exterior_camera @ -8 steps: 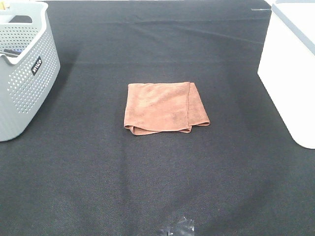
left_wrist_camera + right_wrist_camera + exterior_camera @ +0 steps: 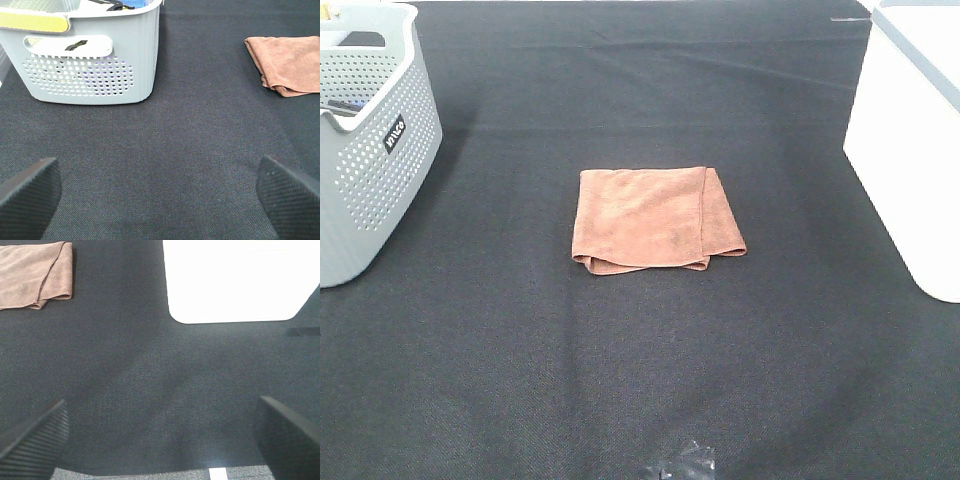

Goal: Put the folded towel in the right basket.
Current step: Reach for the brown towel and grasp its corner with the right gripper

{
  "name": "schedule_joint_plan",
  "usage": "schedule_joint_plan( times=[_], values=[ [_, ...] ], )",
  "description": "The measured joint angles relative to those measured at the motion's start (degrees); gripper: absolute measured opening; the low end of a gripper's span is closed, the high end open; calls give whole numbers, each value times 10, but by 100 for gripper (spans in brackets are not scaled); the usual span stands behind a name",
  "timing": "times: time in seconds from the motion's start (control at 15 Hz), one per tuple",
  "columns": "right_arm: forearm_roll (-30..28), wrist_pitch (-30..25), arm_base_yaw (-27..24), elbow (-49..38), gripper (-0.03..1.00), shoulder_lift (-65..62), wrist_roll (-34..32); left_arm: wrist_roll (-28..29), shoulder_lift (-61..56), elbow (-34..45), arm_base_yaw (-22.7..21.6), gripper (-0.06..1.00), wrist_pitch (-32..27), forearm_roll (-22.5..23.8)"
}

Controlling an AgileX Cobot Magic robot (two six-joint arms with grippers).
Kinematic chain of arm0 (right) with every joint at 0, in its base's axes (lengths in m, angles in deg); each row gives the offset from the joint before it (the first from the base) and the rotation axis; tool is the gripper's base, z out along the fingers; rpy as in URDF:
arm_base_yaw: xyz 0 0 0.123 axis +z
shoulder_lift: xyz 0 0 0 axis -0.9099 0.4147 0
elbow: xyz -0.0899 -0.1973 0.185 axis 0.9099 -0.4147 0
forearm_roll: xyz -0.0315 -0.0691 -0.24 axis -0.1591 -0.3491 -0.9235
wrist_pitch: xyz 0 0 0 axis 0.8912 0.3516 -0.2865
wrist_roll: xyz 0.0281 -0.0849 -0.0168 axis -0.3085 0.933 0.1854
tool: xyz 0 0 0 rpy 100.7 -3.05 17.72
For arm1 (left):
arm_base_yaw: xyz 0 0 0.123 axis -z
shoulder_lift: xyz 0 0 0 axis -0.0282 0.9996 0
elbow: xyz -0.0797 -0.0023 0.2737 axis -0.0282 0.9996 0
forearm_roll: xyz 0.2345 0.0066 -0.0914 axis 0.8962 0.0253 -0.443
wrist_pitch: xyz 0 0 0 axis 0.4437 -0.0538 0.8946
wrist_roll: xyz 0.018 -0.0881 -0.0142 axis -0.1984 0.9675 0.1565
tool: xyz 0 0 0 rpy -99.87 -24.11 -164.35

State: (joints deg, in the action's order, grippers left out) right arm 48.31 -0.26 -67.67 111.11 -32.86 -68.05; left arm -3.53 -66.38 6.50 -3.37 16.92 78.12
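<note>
Change since earlier frame: none discernible; the towel (image 2: 655,220), both baskets and the bench (image 2: 620,390) lie as they did half a second before.
Meaning for the task: judged as not yet begun; no approach to the towel has started.
Towel: brown, folded flat, at the middle of the bench, well apart from either basket. It is also seen in the left wrist view (image 2: 287,65) and the right wrist view (image 2: 32,275).
Right basket: white, plain-walled (image 2: 910,150), at the right edge of the bench; this is the destination. Its interior is not visible from here.
Left basket: grey, perforated (image 2: 370,140), at the left edge, with some items inside; not part of the task.
Left tool: (image 2: 160,195) jaws spread wide, empty, over bare bench near the grey basket.
Right tool: (image 2: 160,440) jaws spread wide, empty, over bare bench between towel and white basket.
Next move, as judged: the right tool is the nearer to the destination and would need to travel to the towel and pinch a folded edge without unfolding it.
</note>
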Motion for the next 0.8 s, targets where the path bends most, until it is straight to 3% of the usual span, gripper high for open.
schedule_joint_plan(
  times=[0.8],
  values=[
    [0, 0, 0, 0, 96, 0, 0, 0, 0, 0, 0, 99, 0, 0]
  ],
)
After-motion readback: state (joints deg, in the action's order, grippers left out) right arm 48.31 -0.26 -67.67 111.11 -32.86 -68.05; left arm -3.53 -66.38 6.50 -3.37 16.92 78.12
